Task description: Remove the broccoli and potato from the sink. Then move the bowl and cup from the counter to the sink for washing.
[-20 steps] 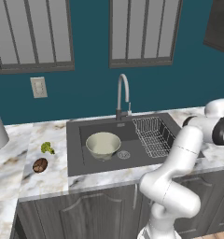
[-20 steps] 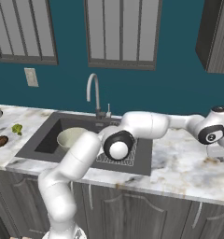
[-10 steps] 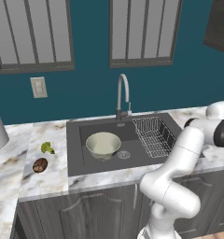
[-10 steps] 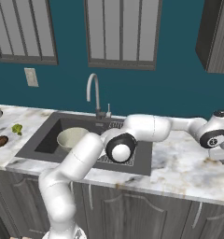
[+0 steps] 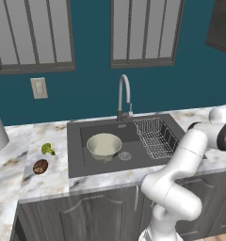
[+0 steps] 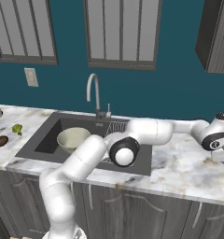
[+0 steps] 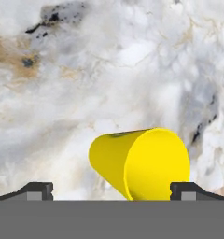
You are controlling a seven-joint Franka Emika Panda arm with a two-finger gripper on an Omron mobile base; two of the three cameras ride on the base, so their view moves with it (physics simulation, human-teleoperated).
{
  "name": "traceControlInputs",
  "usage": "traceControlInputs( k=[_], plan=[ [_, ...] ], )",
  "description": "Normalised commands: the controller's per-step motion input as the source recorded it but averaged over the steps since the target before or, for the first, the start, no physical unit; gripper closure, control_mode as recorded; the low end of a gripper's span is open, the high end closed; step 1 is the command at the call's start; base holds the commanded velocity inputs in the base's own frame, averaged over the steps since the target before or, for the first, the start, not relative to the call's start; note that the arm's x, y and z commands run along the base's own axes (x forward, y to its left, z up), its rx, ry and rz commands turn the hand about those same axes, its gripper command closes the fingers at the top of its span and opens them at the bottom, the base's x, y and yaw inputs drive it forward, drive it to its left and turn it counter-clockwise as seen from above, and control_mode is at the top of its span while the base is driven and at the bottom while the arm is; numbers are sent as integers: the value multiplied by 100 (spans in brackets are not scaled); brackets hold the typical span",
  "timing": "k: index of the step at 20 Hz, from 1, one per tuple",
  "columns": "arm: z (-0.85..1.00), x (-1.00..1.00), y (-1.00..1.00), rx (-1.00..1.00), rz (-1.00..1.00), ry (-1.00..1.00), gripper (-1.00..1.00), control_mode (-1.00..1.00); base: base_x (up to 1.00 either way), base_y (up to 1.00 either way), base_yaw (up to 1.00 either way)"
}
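Broccoli (image 5: 48,148) and potato (image 5: 40,166) already sit on the table (image 5: 44,181) left of the sink (image 5: 148,162), and the bowl (image 5: 104,145) is in the basin. So the step in hand, as I read it, is the cup (image 7: 141,161).

In the hand view the cup lies just ahead of the end effector (image 7: 112,189), between the two fingertips (image 7: 37,189), on bare marble. The end effector is spread wide and holds nothing. The cup looks upright, wide end toward the camera, and sits right of centre, close to the right tip.

To do it well:
- Shift right so the cup centres between the tips before you close.
- Come lower so the fingers straddle the body, not the rim edge.
- Close slowly; a round, tapered cup standing upright can tip or squirt out.
- Lift clear of the table before swinging left.

Around it: in the right base view the arm reaches far right over the table, hand (image 6: 216,140) near the right edge. The wire rack (image 5: 155,136) fills the right half of the sink, and the faucet (image 5: 124,96) stands behind the middle. Both are on the way back. I'd aim for open basin beside the bowl, passing in front of the faucet and above the rack.
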Motion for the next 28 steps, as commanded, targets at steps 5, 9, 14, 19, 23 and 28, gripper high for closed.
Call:
traceControlInputs(
  k=[5, 9, 14, 19, 23, 28],
  plan=[
    [-6, 3, -6, 2, 2, 0, -100, -100, 0, 0, 0],
    [-6, 2, -4, 2, 2, 0, -100, -100, 0, 0, 0],
    [-9, 2, 0, 2, 2, 0, -100, -100, 0, 0, 0],
    [-8, 1, 0, 1, 2, 0, -100, -100, 0, 0, 0],
    [-8, 2, -1, 0, 2, 0, -100, -100, 0, 0, 0],
    [-8, 2, -4, 0, 3, 0, -100, -100, 0, 0, 0]
  ],
)
